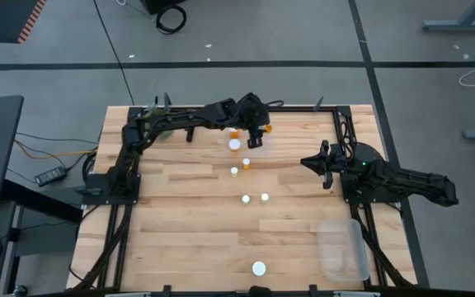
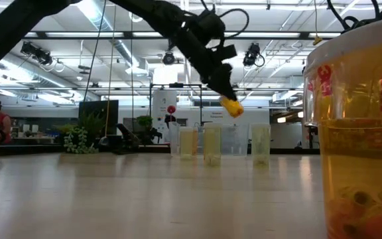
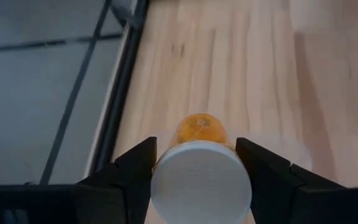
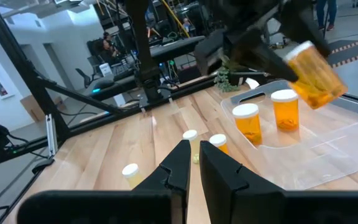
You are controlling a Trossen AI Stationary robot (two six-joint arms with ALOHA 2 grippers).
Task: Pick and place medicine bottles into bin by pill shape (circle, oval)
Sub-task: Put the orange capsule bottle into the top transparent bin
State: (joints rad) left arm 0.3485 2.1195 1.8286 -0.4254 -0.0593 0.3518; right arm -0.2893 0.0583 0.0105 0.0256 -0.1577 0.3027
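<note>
My left gripper point(image 1: 258, 136) is shut on an orange pill bottle with a white cap point(image 4: 312, 68), over the table's far middle. It holds the bottle above a clear bin point(image 4: 353, 134) in which two capped bottles point(image 4: 247, 124) point(image 4: 284, 109) stand. The held bottle also shows in the low view point(image 2: 232, 106). Several more bottles stand on the table's middle point(image 1: 246, 162) point(image 1: 246, 198) point(image 1: 265, 197), and one stands near the front edge point(image 1: 259, 268). My right gripper point(image 1: 308, 162) is shut and empty at the right, pointing toward the table's left. My left gripper pinches the bottle between its two fingers at the cap end point(image 3: 201, 180), one finger point(image 3: 138, 165) on each side. The cap faces back toward the wrist and the orange body point(image 3: 199, 129) points away past the fingertips. The bottle is lifted clear and hangs tilted above the bin.
A second clear bin point(image 1: 342, 247) stands at the near right corner. A black frame point(image 1: 340, 124) runs along the table's far and side edges. In the low view one bottle point(image 2: 357, 133) stands close to the camera. Bare wood lies at the near left.
</note>
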